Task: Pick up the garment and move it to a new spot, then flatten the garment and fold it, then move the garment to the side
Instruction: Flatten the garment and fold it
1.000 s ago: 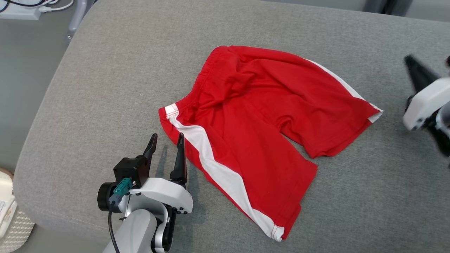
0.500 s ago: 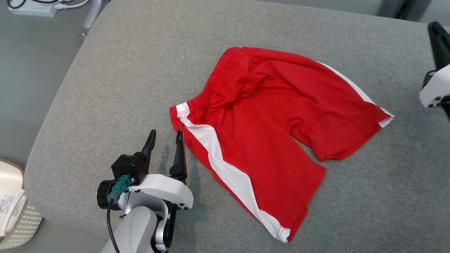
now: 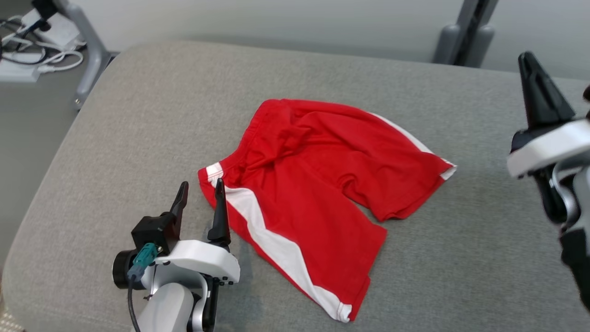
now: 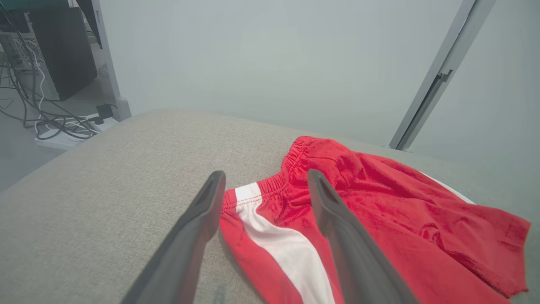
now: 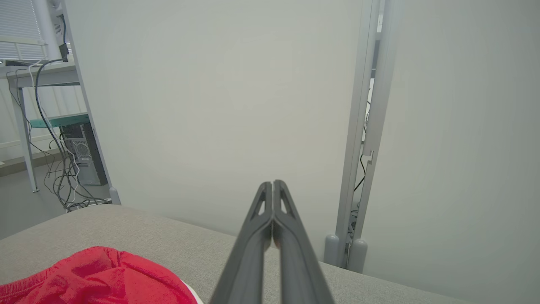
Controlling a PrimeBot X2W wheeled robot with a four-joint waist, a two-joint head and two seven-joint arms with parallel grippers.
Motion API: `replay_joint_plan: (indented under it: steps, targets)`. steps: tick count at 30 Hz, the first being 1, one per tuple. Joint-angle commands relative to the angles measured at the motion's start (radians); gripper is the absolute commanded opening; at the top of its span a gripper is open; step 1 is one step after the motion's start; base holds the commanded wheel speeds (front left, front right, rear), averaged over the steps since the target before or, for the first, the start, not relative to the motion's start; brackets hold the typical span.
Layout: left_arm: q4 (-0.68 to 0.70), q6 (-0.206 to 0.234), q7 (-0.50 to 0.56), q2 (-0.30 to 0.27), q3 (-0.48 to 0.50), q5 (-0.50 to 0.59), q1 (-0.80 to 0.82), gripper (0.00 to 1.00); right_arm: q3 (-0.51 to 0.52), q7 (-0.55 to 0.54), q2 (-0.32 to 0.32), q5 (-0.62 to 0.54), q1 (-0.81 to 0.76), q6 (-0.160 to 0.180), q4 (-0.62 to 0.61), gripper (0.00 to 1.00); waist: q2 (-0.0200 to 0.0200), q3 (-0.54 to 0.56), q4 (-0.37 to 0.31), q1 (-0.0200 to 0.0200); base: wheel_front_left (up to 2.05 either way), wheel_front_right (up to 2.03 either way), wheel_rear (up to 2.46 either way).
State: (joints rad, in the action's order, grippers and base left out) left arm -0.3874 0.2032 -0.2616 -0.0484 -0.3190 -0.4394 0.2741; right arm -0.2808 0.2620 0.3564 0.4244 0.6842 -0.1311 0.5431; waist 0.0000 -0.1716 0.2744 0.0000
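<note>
Red shorts (image 3: 318, 184) on grey cushion (image 3: 138, 115); left gripper (image 3: 200, 186), wide open and empty, poised at the waistband (image 3: 213, 171); right gripper (image 5: 273, 185), fully closed and empty, well apart.

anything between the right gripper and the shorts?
Nothing. In the head view, the stretch from the shut right gripper to the nearest leg hem of the red shorts is bare grey cushion.

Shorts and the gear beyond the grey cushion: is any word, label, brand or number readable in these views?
None can be read.
The red shorts show plain fabric with white stripes, no print or tag.
The computer tower is too small and blurred to show any label.
</note>
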Motion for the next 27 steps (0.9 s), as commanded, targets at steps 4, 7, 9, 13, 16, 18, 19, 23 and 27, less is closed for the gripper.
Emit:
replay_joint_plan:
  steps: [4,7,9,13,16,18,19,23,27]
  targets:
    - [0.019,-0.008,-0.004,-0.005,0.037,0.019,-0.039,1.00,0.090,0.004,-0.074,-0.072,-0.171,0.001,-0.136,0.00,0.0000,0.072,-0.072,0.0000,0.00,0.00,0.00]
    - [0.028,-0.010,-0.004,-0.005,0.054,0.022,-0.054,1.00,0.127,0.004,-0.108,-0.107,-0.244,0.001,-0.197,0.00,0.0000,0.085,-0.090,0.0000,0.00,0.00,0.00]
    - [0.036,-0.011,-0.004,-0.005,0.067,0.028,-0.069,1.00,0.158,-0.005,-0.143,-0.148,-0.307,0.001,-0.259,0.00,0.0000,0.094,-0.107,0.0000,0.00,0.00,0.00]
    - [0.042,-0.020,-0.004,-0.005,0.079,0.042,-0.097,1.00,0.197,-0.043,-0.218,-0.215,-0.422,0.001,-0.370,0.00,0.0000,0.107,-0.134,0.0000,0.00,0.00,0.00]
    - [0.044,-0.026,-0.004,-0.005,0.085,0.053,-0.119,1.00,0.228,-0.058,-0.255,-0.253,-0.491,0.001,-0.429,0.00,0.0000,0.120,-0.147,0.0000,0.00,0.00,0.00]
    - [0.047,-0.028,-0.004,-0.005,0.089,0.053,-0.134,1.00,0.247,-0.060,-0.278,-0.267,-0.534,0.001,-0.454,0.00,0.0000,0.127,-0.156,0.0000,0.00,0.00,0.00]
    - [0.050,-0.029,-0.004,-0.005,0.092,0.054,-0.141,1.00,0.254,-0.061,-0.285,-0.275,-0.552,0.001,-0.463,0.00,0.0000,0.130,-0.159,0.0000,0.00,0.00,0.00]
    - [0.061,-0.031,-0.004,-0.005,0.099,0.059,-0.169,1.00,0.289,-0.071,-0.300,-0.302,-0.618,0.001,-0.461,0.15,0.0000,0.141,-0.169,0.0000,0.00,0.00,0.00]
    - [0.078,-0.033,-0.004,-0.005,0.092,0.057,-0.192,1.00,0.315,-0.068,-0.305,-0.277,-0.650,0.001,-0.425,1.00,0.0000,0.147,-0.176,0.0000,0.00,0.00,0.00]
